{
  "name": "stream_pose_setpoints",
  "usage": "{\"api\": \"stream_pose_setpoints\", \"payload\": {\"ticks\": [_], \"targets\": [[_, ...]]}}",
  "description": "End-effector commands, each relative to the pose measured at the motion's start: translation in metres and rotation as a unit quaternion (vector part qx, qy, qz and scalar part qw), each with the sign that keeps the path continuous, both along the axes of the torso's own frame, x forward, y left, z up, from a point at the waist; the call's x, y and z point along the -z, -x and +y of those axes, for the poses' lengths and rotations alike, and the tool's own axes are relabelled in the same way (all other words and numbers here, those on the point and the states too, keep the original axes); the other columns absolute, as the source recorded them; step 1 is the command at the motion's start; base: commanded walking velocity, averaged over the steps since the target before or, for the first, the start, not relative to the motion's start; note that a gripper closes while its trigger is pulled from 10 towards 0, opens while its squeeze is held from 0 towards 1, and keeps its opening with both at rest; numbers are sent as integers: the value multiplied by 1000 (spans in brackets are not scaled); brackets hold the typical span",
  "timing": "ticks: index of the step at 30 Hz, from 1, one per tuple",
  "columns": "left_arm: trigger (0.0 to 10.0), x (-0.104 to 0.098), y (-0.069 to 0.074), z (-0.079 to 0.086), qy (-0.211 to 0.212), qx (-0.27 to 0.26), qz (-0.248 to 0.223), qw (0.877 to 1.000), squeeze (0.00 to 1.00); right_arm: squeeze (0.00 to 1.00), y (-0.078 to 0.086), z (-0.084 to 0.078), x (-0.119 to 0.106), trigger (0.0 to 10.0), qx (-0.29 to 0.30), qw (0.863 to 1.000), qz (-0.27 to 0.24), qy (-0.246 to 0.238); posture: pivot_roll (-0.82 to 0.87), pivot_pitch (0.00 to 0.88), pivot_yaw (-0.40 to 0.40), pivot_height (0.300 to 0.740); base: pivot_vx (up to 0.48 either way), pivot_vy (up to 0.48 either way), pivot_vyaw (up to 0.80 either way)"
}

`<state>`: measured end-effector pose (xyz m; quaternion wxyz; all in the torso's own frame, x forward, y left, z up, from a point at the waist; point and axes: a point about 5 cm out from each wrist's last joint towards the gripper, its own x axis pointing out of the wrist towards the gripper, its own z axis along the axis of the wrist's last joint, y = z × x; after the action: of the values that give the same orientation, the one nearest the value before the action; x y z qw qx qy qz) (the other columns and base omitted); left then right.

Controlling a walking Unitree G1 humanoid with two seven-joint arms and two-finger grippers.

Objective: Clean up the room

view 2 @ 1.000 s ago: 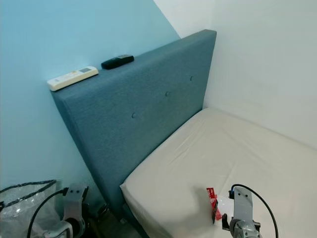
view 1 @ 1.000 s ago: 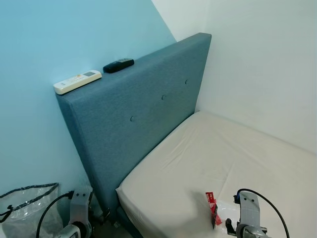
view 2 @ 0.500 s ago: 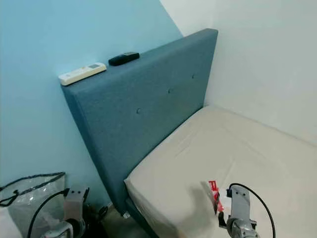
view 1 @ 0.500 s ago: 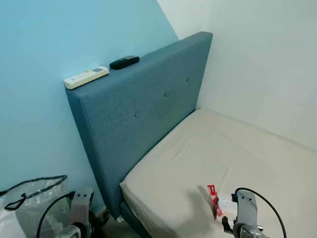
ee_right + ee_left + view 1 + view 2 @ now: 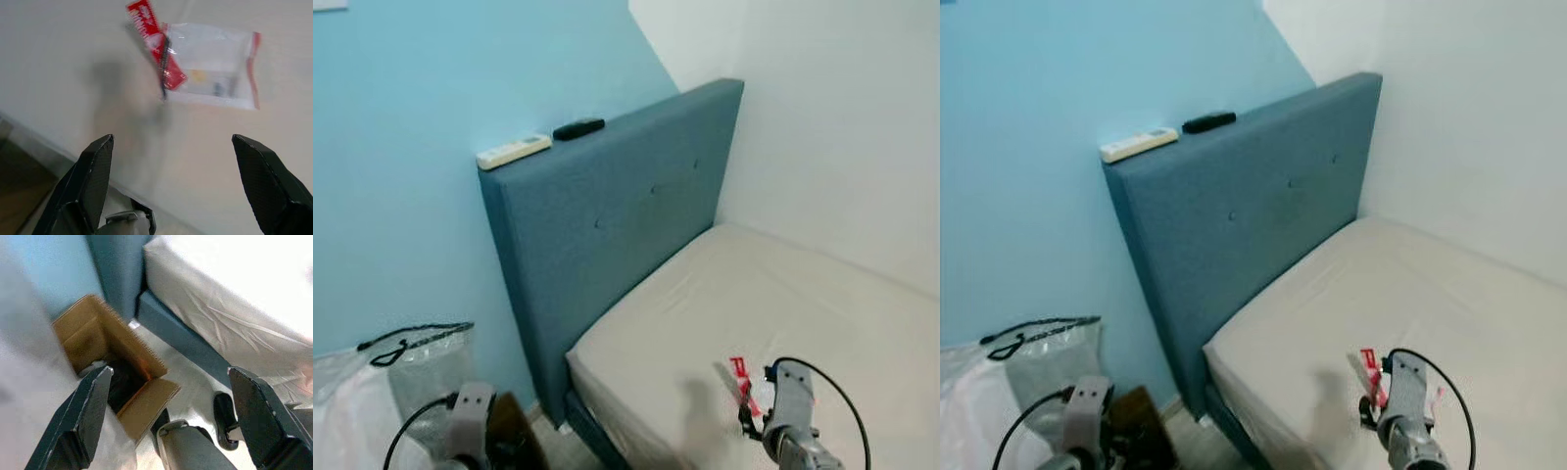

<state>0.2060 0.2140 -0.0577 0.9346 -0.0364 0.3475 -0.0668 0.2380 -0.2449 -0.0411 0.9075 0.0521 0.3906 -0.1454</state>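
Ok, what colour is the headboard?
Dark blue-grey headboard, with fabric buttons; clearest in the left eye view.

This is a bedroom in a home. A bed with a bare cream mattress (image 5: 773, 313) and a padded blue headboard (image 5: 617, 225) stands in the corner between a light blue wall (image 5: 411, 98) and a white wall (image 5: 842, 117). Two remote controls, one white (image 5: 514, 152) and one black (image 5: 578, 128), lie on top of the headboard.
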Motion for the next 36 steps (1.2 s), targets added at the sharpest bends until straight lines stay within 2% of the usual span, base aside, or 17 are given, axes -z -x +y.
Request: {"api": "stream_pose_setpoints", "payload": {"ticks": [1, 6, 15, 25, 28, 30, 32, 33, 36], "targets": [[10000, -2, -3, -3, -1, 9, -6, 1000, 0, 0, 0, 0, 0, 10000, 6, 1000, -3, -5, -48, 8, -31, 740, 0, 0, 0], [10000, -2, -4, -6, 4, 12, -6, 1000, 0, 0, 0, -2, 0, 10000, 8, 1000, -4, -4, -52, 5, -32, 740, 0, 0, 0], [10000, -2, -6, -2, -6, -10, 0, 1000, 0, 0, 0, -2, 0, 10000, 3, 1000, 0, -1, -52, 5, -33, 740, 0, 0, 0], [10000, -1, -6, -1, -17, -13, 0, 1000, 0, 0, 1, 3, 1, 10000, -9, 1000, 4, -15, -52, 10, -32, 735, 0, 0, 0], [10000, -4, -10, -1, -20, -17, -8, 1000, 0, 0, -1, 3, 0, 10000, -6, 1000, -3, -17, -50, 16, -28, 725, 0, 0, 0], [10000, -10, -19, -1, -17, -17, -28, 999, 0, 0, -4, -3, -4, 10000, 4, 1000, -15, -11, -45, 21, -24, 715, 0, 0, 0], [10000, -10, -19, -1, -17, -17, -28, 999, 0, 0, -4, -3, -4, 10000, 4, 1000, -15, -11, -45, 21, -24, 715, 0, 0, 0], [10000, -19, -29, -3, -5, -8, -57, 998, 0, 0, -9, -12, -11, 10000, 25, 999, -29, 0, -36, 34, -14, 705, 0, 0, 0], [10000, -23, -33, -5, 3, 0, -71, 997, 0, 0, -11, -17, -14, 10000, 38, 999, -36, 7, -34, 36, -11, 700, 0, 0, 0]]}}
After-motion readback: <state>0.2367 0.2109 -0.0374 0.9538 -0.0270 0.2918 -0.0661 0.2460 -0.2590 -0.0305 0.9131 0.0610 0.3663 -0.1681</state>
